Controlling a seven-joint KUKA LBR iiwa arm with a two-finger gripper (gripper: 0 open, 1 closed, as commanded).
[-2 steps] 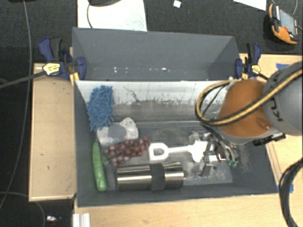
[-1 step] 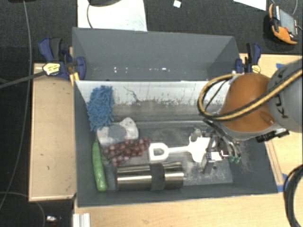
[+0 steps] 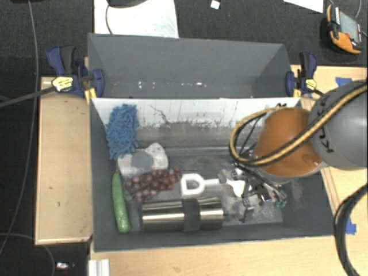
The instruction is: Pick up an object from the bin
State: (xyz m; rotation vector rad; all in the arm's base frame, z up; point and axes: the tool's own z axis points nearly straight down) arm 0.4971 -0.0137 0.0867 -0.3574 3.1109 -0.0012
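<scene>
gripper low at the right end of a white plastic piece, front middle of the bin

the grey metal bin [image 3: 184, 62] is the largest thing, with a high back wall and a dark floor. the grey arm [image 3: 345, 125] reaches in from the right, and its orange cover [image 3: 284, 142] with black and yellow cables hangs above the right half of the floor.

along the front wall lies a silver metal cylinder [image 3: 181, 216] on its side, with a dark band round its middle. in the back left corner a blue fuzzy cloth [image 3: 122, 130] leans on the left wall. below it sits a white and grey lump [image 3: 144, 160]. a bunch of dark red grapes [image 3: 154, 183] lies between this lump and the cylinder and touches both. a green cucumber-like stick [image 3: 121, 203] lies along the left wall, just beside the left end of the cylinder.

the white plastic piece [image 3: 198, 184] is the smallest thing. it has a ring-shaped end that points to the grapes and lies just behind the cylinder, in the front middle of the bin.

the gripper [image 3: 253, 197] is low under the orange cover, at the right end of this white piece and beside the right end of the cylinder. one cannot tell if it is apart, together or clamped on the piece, because wires and small parts cover that place.
</scene>
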